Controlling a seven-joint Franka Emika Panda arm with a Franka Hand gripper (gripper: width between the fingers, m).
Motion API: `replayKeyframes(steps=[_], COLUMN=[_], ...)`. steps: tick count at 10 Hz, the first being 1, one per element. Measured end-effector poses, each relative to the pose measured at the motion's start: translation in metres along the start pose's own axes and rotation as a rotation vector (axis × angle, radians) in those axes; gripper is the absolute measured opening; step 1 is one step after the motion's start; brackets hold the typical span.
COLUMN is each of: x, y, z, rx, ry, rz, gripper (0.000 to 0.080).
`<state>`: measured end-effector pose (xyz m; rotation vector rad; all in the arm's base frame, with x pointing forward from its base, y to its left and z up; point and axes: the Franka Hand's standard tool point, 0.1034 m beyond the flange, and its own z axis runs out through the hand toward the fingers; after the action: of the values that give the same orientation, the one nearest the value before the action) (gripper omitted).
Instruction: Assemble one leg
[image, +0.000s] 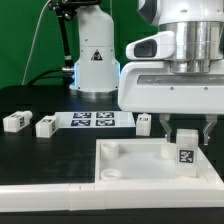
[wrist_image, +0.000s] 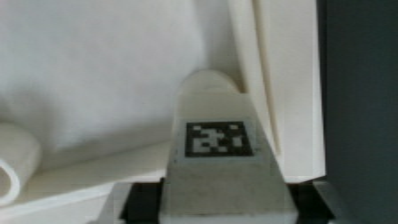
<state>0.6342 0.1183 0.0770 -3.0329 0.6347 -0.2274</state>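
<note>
My gripper (image: 186, 128) is shut on a white leg (image: 186, 148) with a black-and-white tag on its face. It holds the leg upright over the near right corner of the large white square panel (image: 130, 165); whether the leg touches the panel I cannot tell. In the wrist view the leg (wrist_image: 222, 150) fills the middle between my gripper (wrist_image: 217, 205) fingers, above the panel's raised rim (wrist_image: 276, 90). Two more legs (image: 14, 122) (image: 46, 126) lie on the black table at the exterior view's left, and another (image: 144, 122) lies behind the panel.
The marker board (image: 92, 121) lies flat behind the panel. The arm's white base (image: 95, 60) stands at the back. A round corner socket (wrist_image: 15, 160) of the panel shows in the wrist view. A white strip (image: 60, 190) lies along the front.
</note>
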Motion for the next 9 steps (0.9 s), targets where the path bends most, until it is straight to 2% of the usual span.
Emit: replayKeyframes(steps=[2, 6, 9], x=[-0.0017, -0.0049, -0.0042], y=[-0.001, -0.0036, -0.0036], z=[0.0002, 0.0008, 0.0005], rx=[0.003, -0.013, -0.004], ry=[-0.003, 0.002, -0.005], rz=[0.29, 0.808, 0.983], gripper=[0.029, 0.029, 0.029])
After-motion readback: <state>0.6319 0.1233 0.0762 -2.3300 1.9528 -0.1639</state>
